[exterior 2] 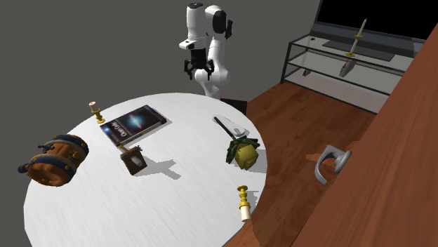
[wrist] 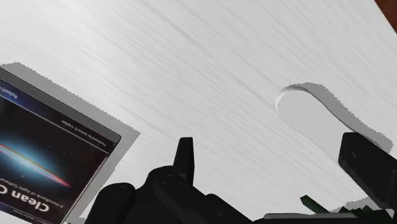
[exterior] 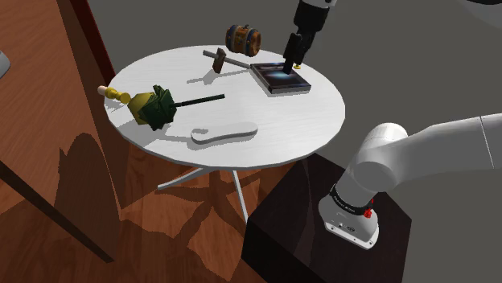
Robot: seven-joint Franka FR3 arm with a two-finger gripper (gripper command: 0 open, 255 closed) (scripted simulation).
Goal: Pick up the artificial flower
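The hand (exterior: 290,64) hangs spread and empty off to the side of the book (exterior: 280,78), upper centre of the shoulder view, ready to grasp. The artificial flower (exterior: 157,104) lies well apart, at frame left on the desk (exterior: 273,120).

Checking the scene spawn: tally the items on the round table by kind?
Barrel: 1
Book: 1
Mallet: 1
Candlesticks: 2
Artificial flower: 1
White flat piece: 1
Total: 7
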